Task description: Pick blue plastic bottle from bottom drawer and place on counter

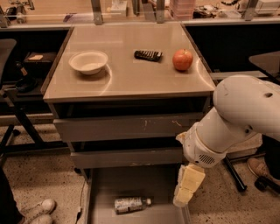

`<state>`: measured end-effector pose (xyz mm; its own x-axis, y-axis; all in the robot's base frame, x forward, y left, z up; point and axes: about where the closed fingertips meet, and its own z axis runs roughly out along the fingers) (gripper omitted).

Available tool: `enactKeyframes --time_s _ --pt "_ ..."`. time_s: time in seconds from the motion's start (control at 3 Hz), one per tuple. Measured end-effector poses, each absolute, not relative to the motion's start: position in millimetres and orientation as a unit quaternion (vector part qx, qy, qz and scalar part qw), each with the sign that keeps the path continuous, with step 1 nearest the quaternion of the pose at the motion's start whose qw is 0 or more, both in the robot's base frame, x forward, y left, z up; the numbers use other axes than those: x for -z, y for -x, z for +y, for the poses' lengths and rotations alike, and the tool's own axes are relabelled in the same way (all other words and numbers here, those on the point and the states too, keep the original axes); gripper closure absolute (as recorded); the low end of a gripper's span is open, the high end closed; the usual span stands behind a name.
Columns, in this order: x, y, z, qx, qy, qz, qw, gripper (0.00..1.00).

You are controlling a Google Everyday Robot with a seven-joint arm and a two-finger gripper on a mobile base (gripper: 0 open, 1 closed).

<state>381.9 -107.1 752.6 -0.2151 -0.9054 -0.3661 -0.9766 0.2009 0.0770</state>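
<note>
The blue plastic bottle (131, 204) lies on its side on the floor of the open bottom drawer (131, 181), cap pointing right. My gripper (181, 200) hangs down from the white arm (238, 116) over the drawer's right wall, to the right of the bottle and a little above it, not touching it. The beige counter (131, 78) tops the grey cabinet.
On the counter stand a white bowl (88, 62), a dark remote-like gadget (148, 55) and a red apple (182, 59). Two shut drawers (127, 127) sit above the open one. A chair base (17, 127) is at left, shoes (37, 211) at bottom left, a cluttered bench (131, 8) behind.
</note>
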Motion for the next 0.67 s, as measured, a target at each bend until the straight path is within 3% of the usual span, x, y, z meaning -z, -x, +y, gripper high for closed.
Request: enactKeyframes --time_s 0.67 --pt "-662.6 -394.0 -54.0 -0.206 0.61 0.751 0.144 0.0"
